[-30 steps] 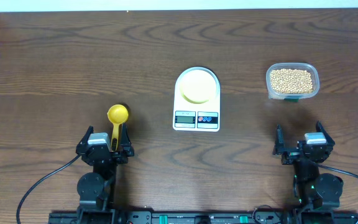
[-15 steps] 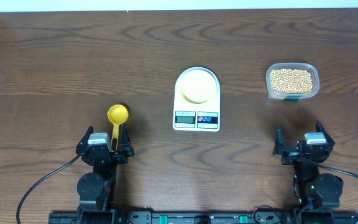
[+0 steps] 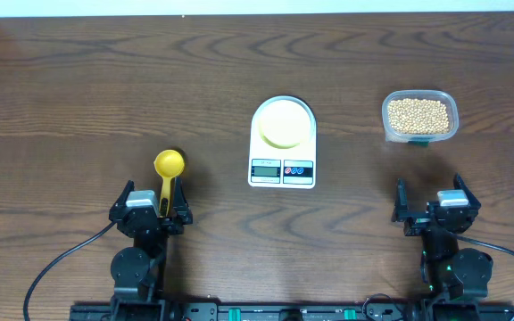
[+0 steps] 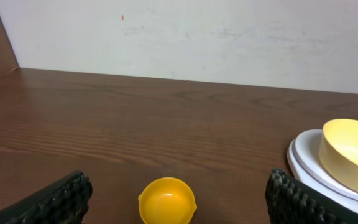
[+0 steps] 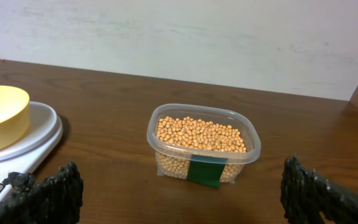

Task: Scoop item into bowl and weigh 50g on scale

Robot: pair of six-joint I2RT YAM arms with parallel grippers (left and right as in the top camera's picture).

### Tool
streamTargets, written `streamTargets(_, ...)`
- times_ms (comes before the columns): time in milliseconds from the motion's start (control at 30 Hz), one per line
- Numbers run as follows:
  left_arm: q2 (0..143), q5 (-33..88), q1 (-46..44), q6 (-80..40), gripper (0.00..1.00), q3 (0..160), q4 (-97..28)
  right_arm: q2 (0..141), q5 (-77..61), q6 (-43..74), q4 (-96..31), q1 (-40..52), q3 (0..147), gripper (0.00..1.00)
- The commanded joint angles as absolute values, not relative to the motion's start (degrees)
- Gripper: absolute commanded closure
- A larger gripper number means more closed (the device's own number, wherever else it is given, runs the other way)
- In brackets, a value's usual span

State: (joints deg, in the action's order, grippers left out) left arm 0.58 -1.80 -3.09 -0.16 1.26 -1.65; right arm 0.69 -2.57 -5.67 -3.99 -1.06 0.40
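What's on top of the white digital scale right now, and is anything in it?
A small round pale-yellow bowl sits on the white flat digital scale, looking empty from overhead. The weighing platform beneath the bowl is covered, and the display is too small to read.

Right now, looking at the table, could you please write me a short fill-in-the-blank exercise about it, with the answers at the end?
1. The bowl stands on the ____.
2. All the beans are in a clear ____.
3. The scoop lies to the ____ of the bowl.
4. The bowl holds ____ beans.

Answers: scale; container; left; no.
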Motion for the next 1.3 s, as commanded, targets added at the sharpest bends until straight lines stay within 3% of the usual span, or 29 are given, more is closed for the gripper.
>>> streamTargets(0,0.2,-2.3,-2.8,-0.1,0.09,0.2,-4.0,0.3,-1.9,-5.8,-4.3,-1.5,0.3,0.01)
streamTargets(633,2.1,-1.5,-2.8,-0.1,0.09,2.9,-4.3,0.3,-1.9,-5.8,-4.3,-1.5,0.3,0.01)
streamTargets(1267,30.3,-1.5,-2.8,0.2,0.09,20.1,-10.8,0.3,-1.9,-5.8,-4.3,-1.5,0.3,0.01)
